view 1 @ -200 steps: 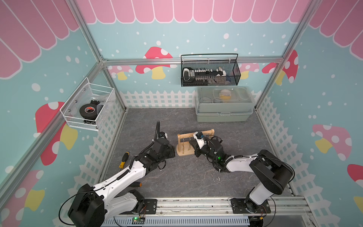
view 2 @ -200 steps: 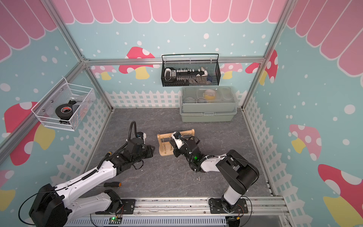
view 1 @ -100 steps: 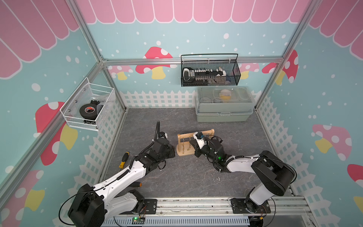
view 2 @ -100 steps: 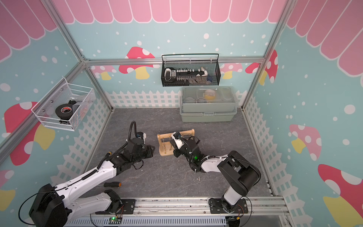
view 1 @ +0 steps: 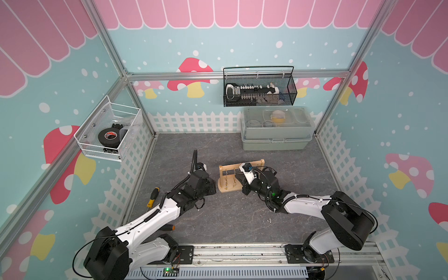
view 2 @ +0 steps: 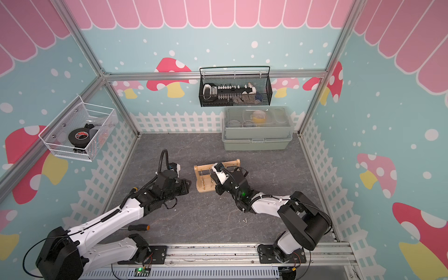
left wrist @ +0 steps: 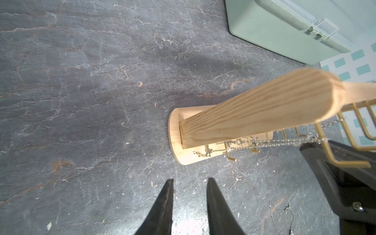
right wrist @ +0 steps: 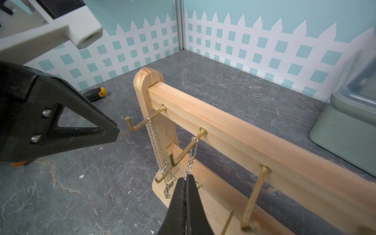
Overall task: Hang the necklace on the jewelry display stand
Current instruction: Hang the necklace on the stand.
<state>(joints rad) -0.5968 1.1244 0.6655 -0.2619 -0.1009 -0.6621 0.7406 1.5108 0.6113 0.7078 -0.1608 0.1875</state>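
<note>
The jewelry display stand (view 1: 252, 162) of light wood stands mid-floor, seen in both top views (view 2: 206, 167). In the right wrist view its crossbar (right wrist: 244, 142) carries gold hooks. A silver necklace (right wrist: 192, 156) runs from the second hook down into my right gripper (right wrist: 185, 179), which is shut on the chain a little below the hook. Another chain (right wrist: 155, 146) hangs from the first hook beside the upright. My left gripper (left wrist: 190, 180) hovers over the floor near the stand's left end, slightly open with nothing between its fingers. A thin loose chain (left wrist: 284, 211) lies on the floor nearby.
A grey-green lidded box (view 1: 276, 131) sits at the back right. Two screwdrivers (view 1: 152, 196) (view 1: 167, 227) lie near the left arm. A black wire basket (view 1: 259, 89) hangs on the back wall. A white mesh basket (view 1: 89, 145) holding tape hangs on the left wall.
</note>
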